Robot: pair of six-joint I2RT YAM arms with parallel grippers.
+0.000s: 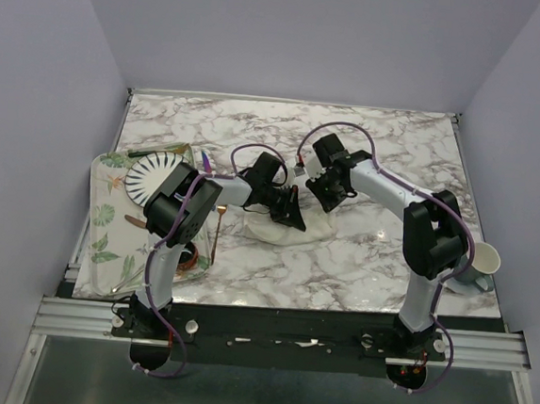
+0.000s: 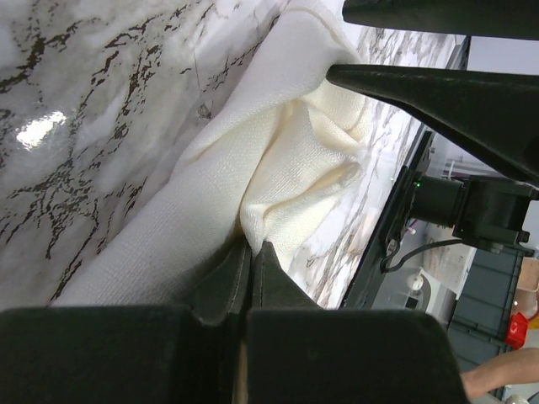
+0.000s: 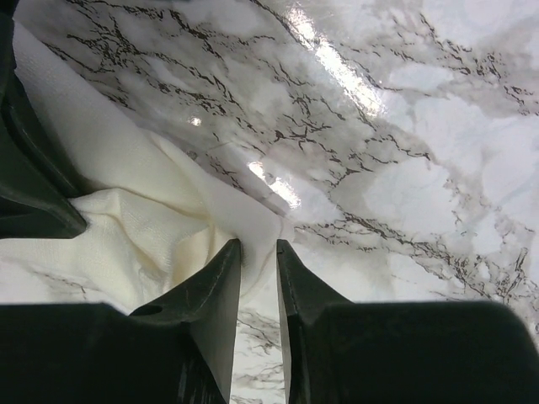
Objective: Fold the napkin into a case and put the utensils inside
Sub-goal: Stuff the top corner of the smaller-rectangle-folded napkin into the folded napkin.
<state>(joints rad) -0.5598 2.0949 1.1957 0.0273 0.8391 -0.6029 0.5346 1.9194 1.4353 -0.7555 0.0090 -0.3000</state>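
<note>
Seeing napkin (image 1: 296, 231) mid-table between both arms. Rumpled and partly doubled over, not yet a case.

Reading left gripper (image 2: 251, 257) as fingers together, pinched on a fold, going by the cloth puckering right at the tips. Reading right gripper (image 3: 258, 248) as slightly apart with a narrow gap, tips down at the napkin's edge next to bare marble. Can't tell whether any cloth sits in that gap.

Handling, as a judgement:
- Expect soft, light, limp cloth with no stiffness. Likely to sag and bunch wherever unsupported, and to slide easily on the glossy table (image 1: 387, 165).
- Probably won't keep a crease unless pressed flat.
- Would take hold at an edge or corner with a thin pinch, well apart from the left pinch, to get a taut span.
- Avoid the bunched middle, which risks catching extra layers and spoiling the fold.
- Drag low rather than lift high.

Spotted fork (image 1: 220, 218) at the right edge of tray (image 1: 100, 220), near napkin; can't tell whether on tray or table. Purple utensil (image 1: 201, 159) farther back beside tray. Both apart from napkin.

Judging folding in hand, insertion not yet begun.
</note>
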